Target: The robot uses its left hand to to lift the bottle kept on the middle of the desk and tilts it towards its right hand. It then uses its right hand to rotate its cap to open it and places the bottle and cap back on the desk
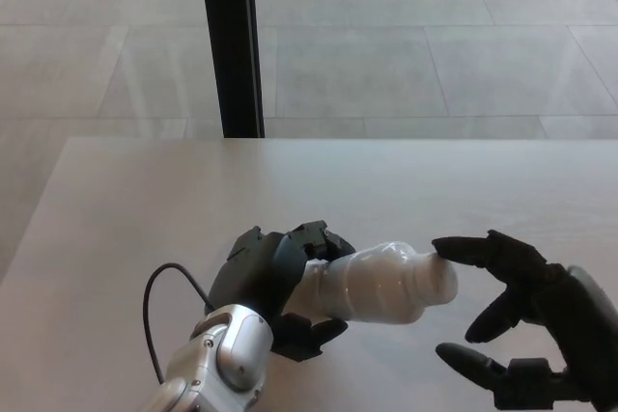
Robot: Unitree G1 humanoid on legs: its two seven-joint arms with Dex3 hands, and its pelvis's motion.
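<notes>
Above the worktop (145,200), the left hand (275,287) is clamped round the white bottle (377,284), whose long axis points its cap (436,277) toward three o'clock, where the right hand (526,320), fingers (463,250) spread and empty, sits just beside the cap, one fingertip seemingly touching it.
</notes>
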